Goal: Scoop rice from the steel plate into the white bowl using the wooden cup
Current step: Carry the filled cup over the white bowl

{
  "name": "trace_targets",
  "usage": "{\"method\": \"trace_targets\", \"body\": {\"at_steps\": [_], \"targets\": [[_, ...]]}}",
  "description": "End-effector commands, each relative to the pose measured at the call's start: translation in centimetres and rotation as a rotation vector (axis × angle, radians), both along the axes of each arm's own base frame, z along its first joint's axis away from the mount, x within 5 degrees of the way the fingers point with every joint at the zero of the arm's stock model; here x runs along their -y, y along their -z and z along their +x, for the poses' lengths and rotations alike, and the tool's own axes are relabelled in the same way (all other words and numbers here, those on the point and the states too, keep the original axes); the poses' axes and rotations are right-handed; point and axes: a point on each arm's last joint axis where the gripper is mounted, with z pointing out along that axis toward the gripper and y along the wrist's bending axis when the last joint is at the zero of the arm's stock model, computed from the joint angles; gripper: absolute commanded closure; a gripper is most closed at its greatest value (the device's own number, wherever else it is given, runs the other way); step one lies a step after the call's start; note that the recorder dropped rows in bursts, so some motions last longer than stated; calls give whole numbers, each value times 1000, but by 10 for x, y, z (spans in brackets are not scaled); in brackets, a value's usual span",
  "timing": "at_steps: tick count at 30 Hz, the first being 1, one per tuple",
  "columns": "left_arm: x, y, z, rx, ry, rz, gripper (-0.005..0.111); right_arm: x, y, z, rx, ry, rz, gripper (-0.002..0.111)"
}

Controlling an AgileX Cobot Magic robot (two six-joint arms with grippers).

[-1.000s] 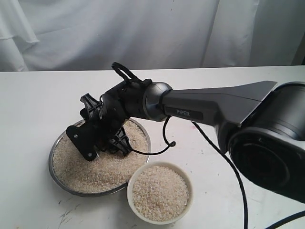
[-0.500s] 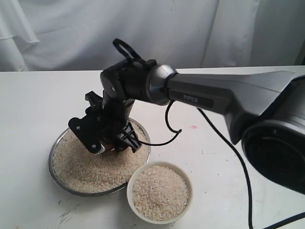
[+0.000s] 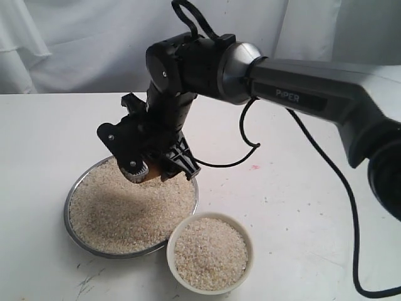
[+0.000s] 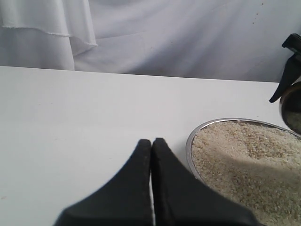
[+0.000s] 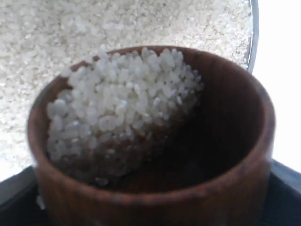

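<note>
Aloft, right pincer point(image 3: 150, 168) grips the wooden cup point(image 5: 155, 200) of rice point(image 5: 117, 103) over the steel plate point(image 3: 67, 213); left pincer point(image 4: 151, 146) closed.

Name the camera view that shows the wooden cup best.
Right wrist view: the reddish-brown wooden cup fills the frame, off-white rice inside. Exterior view shows a brown sliver within the right gripper; left wrist view, a dark edge at most.

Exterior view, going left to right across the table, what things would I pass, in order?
The steel plate → the white bowl → the black cable. The wooden cup, held in the jaws of the right gripper, overlaps the plate, so it is left out.
</note>
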Motion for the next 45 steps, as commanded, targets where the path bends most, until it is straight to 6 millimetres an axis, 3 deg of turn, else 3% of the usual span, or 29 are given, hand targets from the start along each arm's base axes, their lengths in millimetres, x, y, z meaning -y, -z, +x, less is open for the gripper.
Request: {"method": "trace_targets", "body": {"at_steps": [1, 6, 10, 17, 21, 30, 37, 45], "targets": [[0, 1, 0, 7, 1, -4, 107, 12, -31, 0, 19, 6, 18, 108], [0, 1, 0, 7, 1, -4, 107, 23, -41, 3, 2, 25, 11, 108], [0, 1, 0, 7, 1, -4, 107, 35, -40, 8, -110, 44, 29, 108], [0, 1, 0, 7, 1, -4, 107, 62, -16, 18, -271, 84, 44, 108], [0, 1, 0, 7, 1, -4, 107, 82, -16, 15, -319, 89, -36, 108], [0, 1, 0, 7, 1, -4, 107, 124, -32, -14, -172, 70, -151, 108], [0, 1, 0, 7, 1, -4, 107, 128, -17, -35, -80, 1, -230, 108], [0, 1, 0, 7, 1, -4, 107, 112, -8, -47, 57, -15, -253, 108]]}}
